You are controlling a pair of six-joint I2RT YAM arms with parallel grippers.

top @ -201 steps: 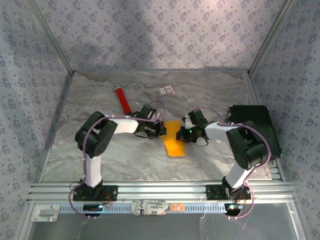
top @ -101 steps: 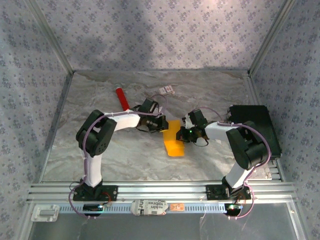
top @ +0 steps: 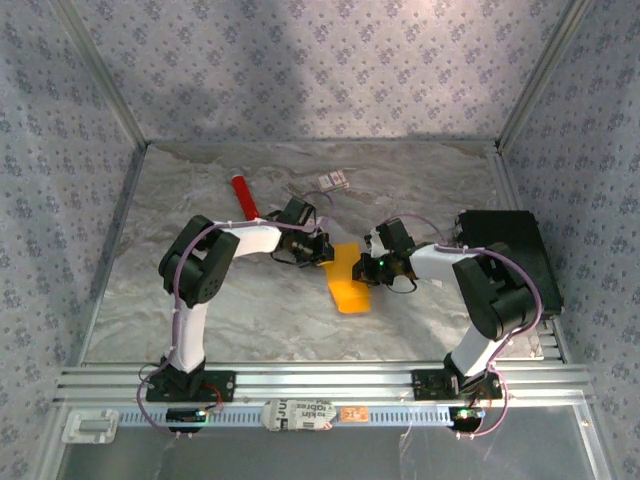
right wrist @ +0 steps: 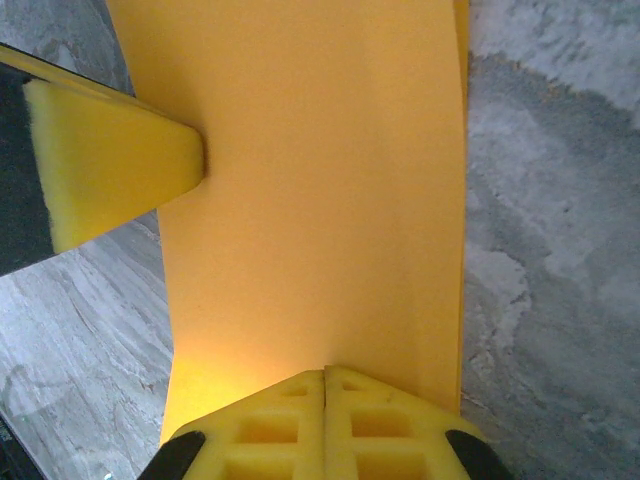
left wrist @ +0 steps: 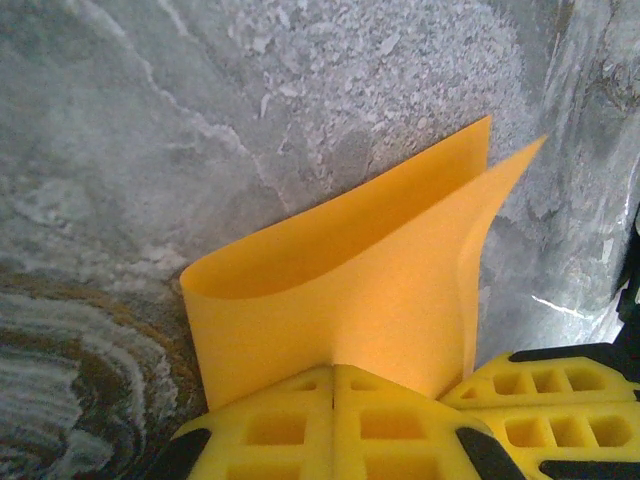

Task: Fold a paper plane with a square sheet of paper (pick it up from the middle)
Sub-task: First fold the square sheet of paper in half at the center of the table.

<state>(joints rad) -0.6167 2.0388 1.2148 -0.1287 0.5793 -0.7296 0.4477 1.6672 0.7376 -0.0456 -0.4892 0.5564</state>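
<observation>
- Thin, plain and orange-yellow: the square sheet of paper (left wrist: 370,270), bent over on itself into a soft open loop (round at the bend, no sharp crease there).
- From above, looks like a narrow strip running from far to near, about in the middle of the marbled table (top: 250,310).
- Sits right between the two grippers, with its near end low over the table; cannot tell if touching it.
- Pressed on its left side by the left gripper (left wrist: 333,372), yellow fingers shut tight together against it, not pinching it.
- Pinched on its right side by the right gripper (right wrist: 325,375), fingers squeezed together on the paper too.
- In the right wrist view, also met at its left edge by a yellow finger (right wrist: 120,170) of the left gripper.
- Well away from the paper: a red tube (top: 245,198) to the far left, a small white card (top: 333,181) farther back, a black box (top: 505,250) to the right.
- Compared with one second ago: left gripper moved a little farther back, and the elbow of the left arm (top: 200,270) swung a bit to the right.
- Same as before: paper in nearly the same spot, right arm (top: 490,290) not moved, both grippers still shut.
</observation>
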